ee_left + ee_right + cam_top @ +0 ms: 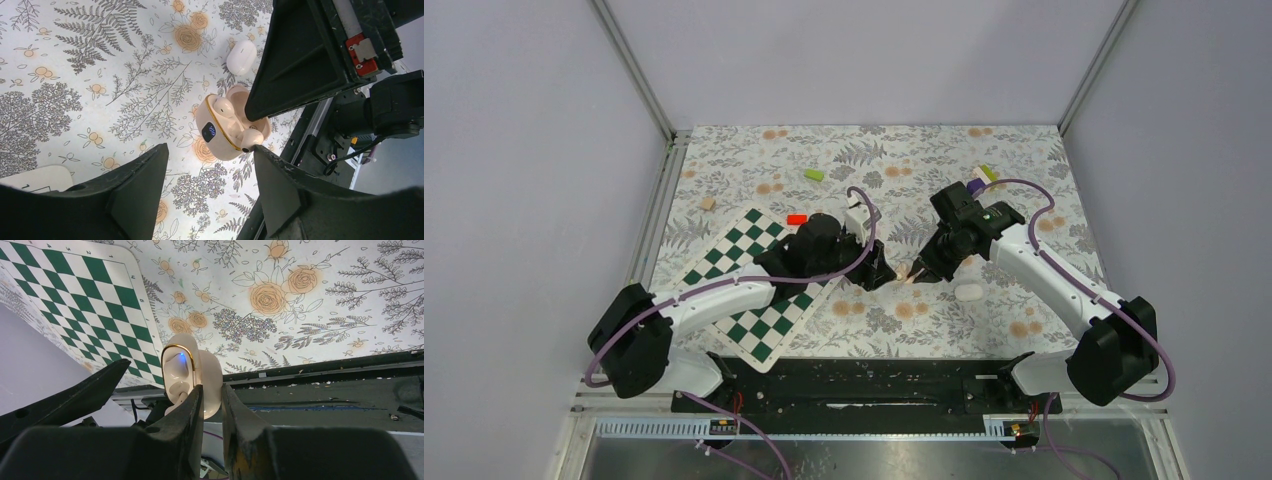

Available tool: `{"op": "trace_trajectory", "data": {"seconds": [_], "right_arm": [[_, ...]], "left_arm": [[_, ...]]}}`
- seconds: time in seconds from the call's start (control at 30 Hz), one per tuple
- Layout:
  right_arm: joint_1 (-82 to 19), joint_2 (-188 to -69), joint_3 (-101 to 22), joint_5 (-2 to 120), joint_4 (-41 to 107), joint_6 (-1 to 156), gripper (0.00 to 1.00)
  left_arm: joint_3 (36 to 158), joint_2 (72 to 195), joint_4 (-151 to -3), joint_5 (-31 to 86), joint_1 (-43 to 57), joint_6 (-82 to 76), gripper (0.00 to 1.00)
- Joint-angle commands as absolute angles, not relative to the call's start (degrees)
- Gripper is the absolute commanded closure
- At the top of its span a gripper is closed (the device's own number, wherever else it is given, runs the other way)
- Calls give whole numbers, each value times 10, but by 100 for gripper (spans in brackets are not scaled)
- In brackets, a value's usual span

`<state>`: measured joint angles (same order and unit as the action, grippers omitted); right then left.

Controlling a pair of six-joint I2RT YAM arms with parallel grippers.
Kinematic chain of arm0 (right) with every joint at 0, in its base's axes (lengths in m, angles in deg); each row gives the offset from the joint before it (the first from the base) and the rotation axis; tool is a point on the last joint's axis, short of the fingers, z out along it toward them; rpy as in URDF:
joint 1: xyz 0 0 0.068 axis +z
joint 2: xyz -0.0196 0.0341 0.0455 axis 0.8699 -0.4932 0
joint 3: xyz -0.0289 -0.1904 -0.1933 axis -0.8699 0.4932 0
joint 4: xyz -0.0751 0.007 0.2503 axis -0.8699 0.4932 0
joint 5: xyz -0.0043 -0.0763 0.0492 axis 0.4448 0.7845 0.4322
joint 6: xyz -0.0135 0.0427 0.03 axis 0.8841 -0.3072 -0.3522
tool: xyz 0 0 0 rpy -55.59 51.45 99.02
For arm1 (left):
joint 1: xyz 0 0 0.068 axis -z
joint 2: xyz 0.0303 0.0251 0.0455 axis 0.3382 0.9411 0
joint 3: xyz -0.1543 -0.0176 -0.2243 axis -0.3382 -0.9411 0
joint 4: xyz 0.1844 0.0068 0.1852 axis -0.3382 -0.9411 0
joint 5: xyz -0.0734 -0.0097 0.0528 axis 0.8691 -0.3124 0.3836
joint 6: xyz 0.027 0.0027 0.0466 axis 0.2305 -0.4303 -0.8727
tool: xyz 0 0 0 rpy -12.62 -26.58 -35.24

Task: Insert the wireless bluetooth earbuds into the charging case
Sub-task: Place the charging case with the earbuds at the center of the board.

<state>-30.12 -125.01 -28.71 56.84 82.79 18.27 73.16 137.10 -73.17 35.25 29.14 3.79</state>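
Right gripper (211, 390) clamped together on the open lid of the charging case (220, 132), holding it just off the chessboard's (90, 290) right corner, over the floral mat (100, 100). Whether the case rested on the mat or hung just above it could not be told.

Left gripper (210, 150) was spread apart, nothing in it, straddling the case on the side toward the chessboard. One of its fingertips was close beside the lower earbud.

Progress: looked nearly done. Upper earbud (223, 106) sat in its well. Lower earbud (250, 137) was in its well too but seemed to stand a bit proud, so probably not fully seated. Likely left: press that bud home, maybe shut the lid.

A white oval object (241, 56) lay on the mat, farther from the chessboard than the case; what it was could not be told.

Writing: no brand seen. Small lit blue display (209, 132) on the case front, characters too small to read. Chessboard border marks were also too small to read.
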Motion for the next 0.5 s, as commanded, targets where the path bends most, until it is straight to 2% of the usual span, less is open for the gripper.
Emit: {"op": "trace_trajectory", "data": {"seconds": [0.0, 0.47], "right_arm": [[-303, -1237, -295, 557, 837, 180, 100], [-303, -1231, -291, 559, 836, 179, 100]], "left_arm": [[730, 1347, -716, 352, 283, 33, 36], [737, 1374, -696, 365, 282, 53, 37]]}}
